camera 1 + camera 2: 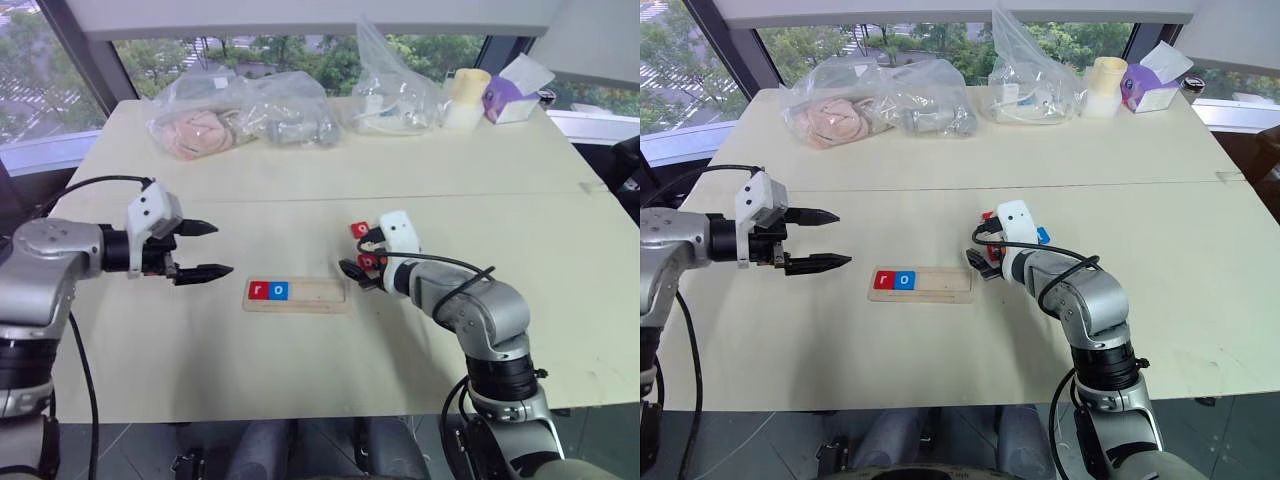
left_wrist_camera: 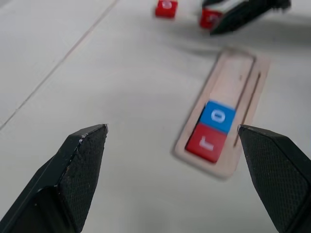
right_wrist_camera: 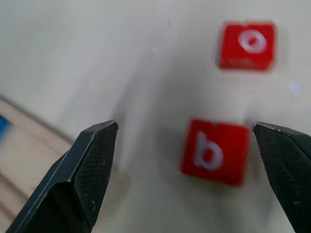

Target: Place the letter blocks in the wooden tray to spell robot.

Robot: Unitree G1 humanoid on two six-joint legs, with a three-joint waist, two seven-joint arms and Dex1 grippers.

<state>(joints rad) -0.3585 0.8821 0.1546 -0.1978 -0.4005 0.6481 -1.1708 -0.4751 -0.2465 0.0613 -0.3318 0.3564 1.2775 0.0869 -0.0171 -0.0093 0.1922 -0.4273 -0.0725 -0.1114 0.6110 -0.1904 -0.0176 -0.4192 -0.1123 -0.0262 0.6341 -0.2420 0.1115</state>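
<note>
Right pincer (image 3: 184,170), fingers spread, is hovering over the red b tile (image 3: 215,151), red o tile (image 3: 246,44) just beyond, wooden tray (image 1: 320,293) beside it holding r and o; off-centre closing risks nudging b away; left pincer (image 1: 208,249) is hanging spread.

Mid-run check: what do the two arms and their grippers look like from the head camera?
Both arms are silver-grey metal with black joint bands. Each wrist carries a white camera housing, and loose black cables loop along each arm. The left gripper and the right gripper each have two black tapered fingers; in the wrist views the pads look finely textured.
</note>
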